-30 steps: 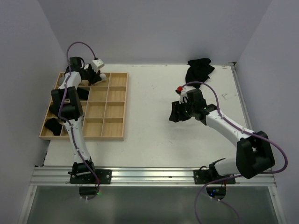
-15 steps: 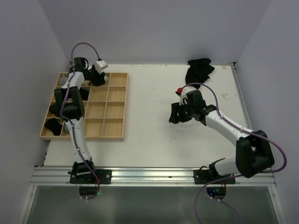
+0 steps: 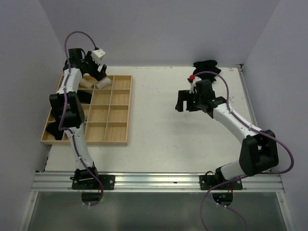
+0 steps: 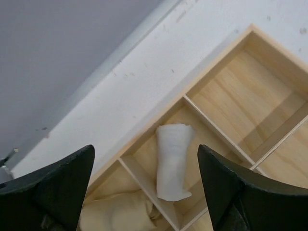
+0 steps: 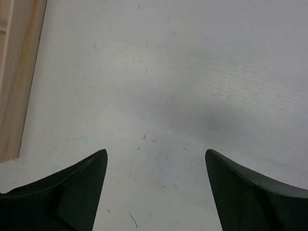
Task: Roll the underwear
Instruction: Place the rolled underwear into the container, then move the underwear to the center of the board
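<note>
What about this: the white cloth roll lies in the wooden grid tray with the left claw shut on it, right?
No. The left claw is open, clear of the white cloth roll, which does lie in the wooden grid tray; the left wrist view shows it.

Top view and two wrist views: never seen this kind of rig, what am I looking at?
Two robot arms are bolted at the table's near edge. The top view looks down from behind them; each wrist view looks out between that arm's own two black fingers. The left gripper hangs open above the wooden tray, over a white roll in one compartment, beige cloth in the next. The right gripper is open over the table. Neither holds anything. A black pile of cloth lies at the far edge.
</note>
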`<action>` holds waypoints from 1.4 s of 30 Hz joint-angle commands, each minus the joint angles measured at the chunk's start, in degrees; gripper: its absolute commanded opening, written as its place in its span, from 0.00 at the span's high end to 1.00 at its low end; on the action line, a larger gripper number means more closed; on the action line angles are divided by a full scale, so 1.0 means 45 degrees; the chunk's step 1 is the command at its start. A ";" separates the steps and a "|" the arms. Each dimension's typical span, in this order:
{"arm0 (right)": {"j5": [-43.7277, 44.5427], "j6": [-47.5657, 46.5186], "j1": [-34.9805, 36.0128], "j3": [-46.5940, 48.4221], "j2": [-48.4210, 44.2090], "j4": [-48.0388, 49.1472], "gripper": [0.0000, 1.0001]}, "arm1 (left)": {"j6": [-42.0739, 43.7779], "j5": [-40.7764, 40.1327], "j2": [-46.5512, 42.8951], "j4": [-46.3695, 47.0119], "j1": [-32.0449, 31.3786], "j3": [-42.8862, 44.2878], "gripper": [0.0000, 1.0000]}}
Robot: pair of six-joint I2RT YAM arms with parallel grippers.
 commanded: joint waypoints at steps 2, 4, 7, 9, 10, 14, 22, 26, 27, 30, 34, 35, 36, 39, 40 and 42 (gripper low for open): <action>0.2019 0.0687 -0.0855 0.2119 0.0747 0.0091 0.11 | -0.1817 0.0024 -0.2858 0.2188 0.0082 -0.0042 0.06; 0.2526 0.0727 -0.1032 0.3402 0.1702 -0.0123 0.11 | -0.2521 -0.0035 -0.3620 0.2971 0.0121 -0.0490 0.01; 0.4730 0.0746 -0.1091 0.5703 0.3590 -0.1136 0.13 | -0.3222 0.0219 -0.4402 0.2954 0.0102 -0.0842 0.00; 0.6197 0.0863 -0.1227 0.6999 0.4728 -0.1974 0.13 | -0.3693 0.0530 -0.4831 0.2779 0.0102 -0.1175 0.00; 0.6432 0.1018 -0.1402 0.8068 0.5720 -0.2095 0.14 | -0.3985 0.0725 -0.5336 0.2719 0.0102 -0.1679 0.00; 0.7391 0.1254 -0.1697 1.0438 0.8245 -0.2253 0.15 | -0.4416 0.1993 -0.6920 0.2796 0.0082 -0.3867 0.00; 0.7294 0.0886 -0.2107 1.5067 1.2837 -0.3697 0.24 | -0.4418 0.2173 -0.9618 0.2818 0.0082 -0.7385 0.00; 0.6615 0.0474 -0.2088 1.4489 1.3211 -0.4030 0.42 | -0.4164 0.2151 -0.9677 0.2173 0.0082 -0.7426 0.00; 0.6243 0.0473 -0.2107 1.4041 1.2746 -0.3818 0.61 | -0.4048 0.2249 -0.9619 0.2017 0.0082 -0.7407 0.00; 0.4426 0.0531 -0.2010 1.1115 1.1014 -0.2843 1.00 | -0.3949 0.2952 -0.9289 0.1802 0.0102 -0.7213 0.02; 0.2728 0.1351 -0.1193 0.5810 0.7852 -0.1395 1.00 | -0.3599 0.3577 -0.8566 0.0906 -0.0170 -0.6530 0.11; 0.2530 0.1333 -0.0860 0.5098 0.7259 -0.1258 1.00 | -0.3384 0.3617 -0.8390 0.0554 -0.0307 -0.6354 0.13; 0.2026 0.1159 -0.0412 0.3873 0.6712 -0.1199 1.00 | -0.2706 0.3656 -0.8040 -0.0377 -0.0444 -0.6023 0.14; 0.0856 0.1059 0.1677 0.2207 0.4583 -0.1703 0.93 | -0.1356 0.3268 -0.7589 -0.2079 -0.1399 -0.5902 0.16; 0.0655 0.1291 0.2494 0.1833 0.3630 -0.1861 0.74 | -0.1235 0.3053 -0.7568 -0.2240 -0.1982 -0.6038 0.15; 0.0518 0.1993 0.2891 0.1052 0.2338 -0.1863 0.25 | -0.1330 0.3342 -0.7645 -0.2184 -0.2512 -0.6816 0.11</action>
